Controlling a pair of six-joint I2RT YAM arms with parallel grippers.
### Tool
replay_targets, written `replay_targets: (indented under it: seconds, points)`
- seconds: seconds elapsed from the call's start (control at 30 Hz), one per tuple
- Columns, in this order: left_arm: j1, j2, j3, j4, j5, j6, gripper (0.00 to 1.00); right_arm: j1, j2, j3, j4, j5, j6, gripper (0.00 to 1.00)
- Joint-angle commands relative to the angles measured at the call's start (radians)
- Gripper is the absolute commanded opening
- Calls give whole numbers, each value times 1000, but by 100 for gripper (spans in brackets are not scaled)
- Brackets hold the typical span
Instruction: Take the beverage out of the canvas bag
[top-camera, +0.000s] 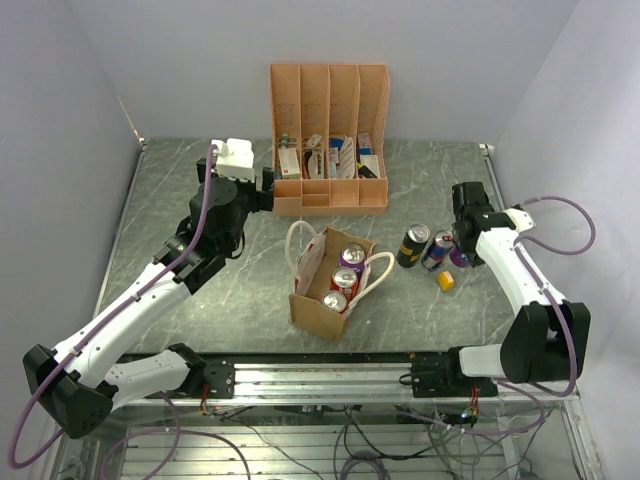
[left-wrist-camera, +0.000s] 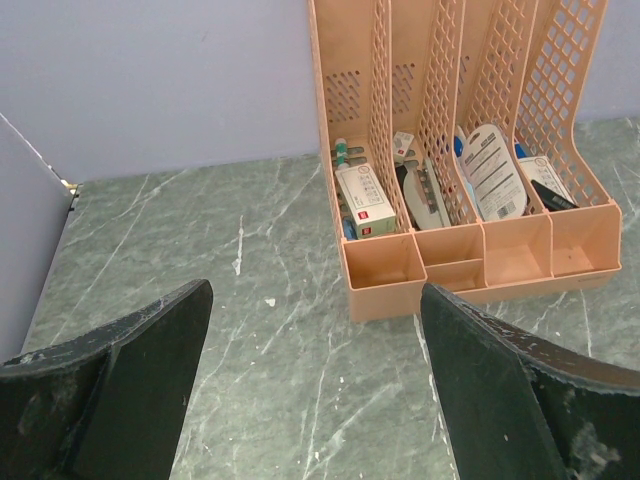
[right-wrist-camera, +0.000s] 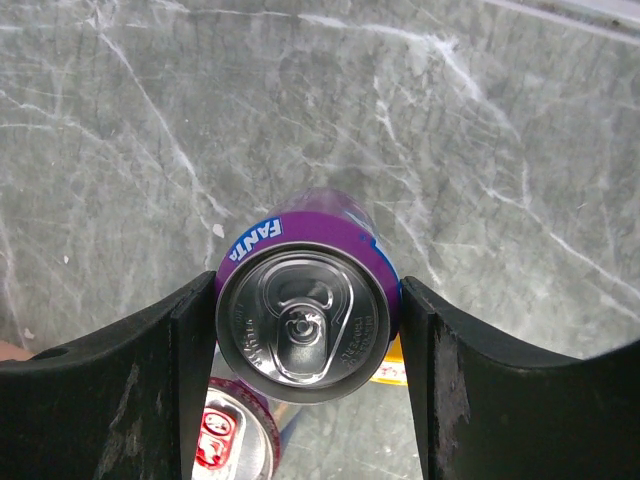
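Note:
The tan canvas bag (top-camera: 318, 305) with two white rope handles stands at the table's middle. Three cans (top-camera: 344, 279) stand upright inside it. My right gripper (top-camera: 462, 246) is to the right of the bag, shut on a purple Fanta can (right-wrist-camera: 305, 320), with a finger touching each side of it; the can's lower part (top-camera: 459, 259) shows under the gripper in the top view. My left gripper (top-camera: 268, 190) is open and empty behind and left of the bag, high over the bare table (left-wrist-camera: 300, 380), with its jaws wide apart.
An orange-pink slotted file organizer (top-camera: 330, 140), also in the left wrist view (left-wrist-camera: 460, 150), stands at the back, just right of my left gripper. A black can (top-camera: 414, 245), a red-and-blue can (top-camera: 437, 250) and a small yellow object (top-camera: 445, 281) sit beside the right gripper.

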Motion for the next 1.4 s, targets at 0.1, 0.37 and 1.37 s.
replay_targets:
  seconds: [0.1,0.37,1.37]
  points:
    - [-7,-22,34,12,3,-9,95,-14,59,46,22,-9,143,0]
    - [-7,-20,35,12,5,-9,95,-15,134,65,-8,-36,172,0]
    - [-9,-11,36,10,9,-10,95,-56,112,25,54,-117,100,90]
